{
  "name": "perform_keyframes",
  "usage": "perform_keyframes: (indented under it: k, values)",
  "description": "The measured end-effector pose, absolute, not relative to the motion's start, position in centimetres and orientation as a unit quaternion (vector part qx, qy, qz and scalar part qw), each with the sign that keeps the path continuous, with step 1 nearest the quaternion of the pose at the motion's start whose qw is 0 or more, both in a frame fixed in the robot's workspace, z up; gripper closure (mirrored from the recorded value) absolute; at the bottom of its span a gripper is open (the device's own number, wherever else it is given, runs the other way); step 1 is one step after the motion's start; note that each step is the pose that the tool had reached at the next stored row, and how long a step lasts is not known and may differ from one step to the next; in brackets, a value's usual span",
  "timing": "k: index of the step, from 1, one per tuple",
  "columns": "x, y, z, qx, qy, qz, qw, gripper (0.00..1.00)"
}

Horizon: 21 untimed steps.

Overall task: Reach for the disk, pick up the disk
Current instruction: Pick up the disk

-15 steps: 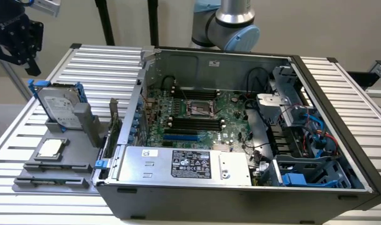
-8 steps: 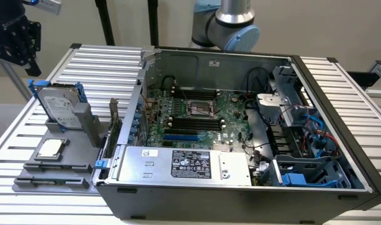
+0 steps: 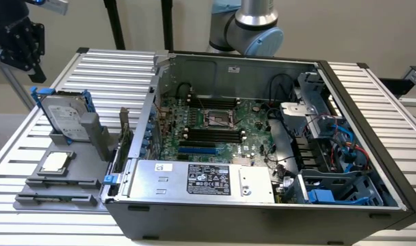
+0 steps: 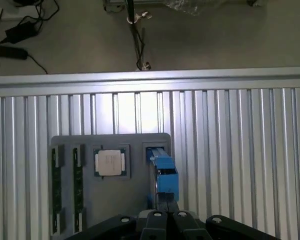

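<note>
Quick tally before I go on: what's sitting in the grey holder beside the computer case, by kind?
disk: 1
CPU chip: 1
memory sticks: 2
circuit card: 1
Total: 5

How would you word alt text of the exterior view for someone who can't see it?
A disk in a blue bracket stands upright in a grey holder on a ribbed metal table, beside an open computer case; the black gripper hangs above it, apart.
</note>
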<state>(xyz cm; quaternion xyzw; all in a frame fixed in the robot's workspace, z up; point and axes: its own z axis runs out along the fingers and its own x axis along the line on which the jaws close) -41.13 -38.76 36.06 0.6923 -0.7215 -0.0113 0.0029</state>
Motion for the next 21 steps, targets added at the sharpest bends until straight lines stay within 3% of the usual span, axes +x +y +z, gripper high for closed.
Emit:
perform_keyframes:
  k: [5, 9, 12, 13, 15, 16, 21]
  values:
    - [-41.1, -38.6, 36.0, 0.696, -0.718, -0.012, 0.003, 0.89]
    - [-41.1, -38.6, 36.0, 0.696, -0.718, -0.012, 0.003, 0.70]
    - [-41.1, -38.6, 35.9, 0.696, -0.718, -0.012, 0.003, 0.64]
    - [-41.1, -38.6, 35.8, 0.696, -0.718, -0.012, 0.003, 0.52]
    - [-41.1, -38.6, 35.4, 0.697, -0.717, -0.012, 0.003, 0.52]
    - [-41.1, -38.6, 35.2, 0.697, -0.717, -0.012, 0.003, 0.46]
    - [-41.1, -38.6, 34.3, 0.697, -0.717, -0.012, 0.003, 0.46]
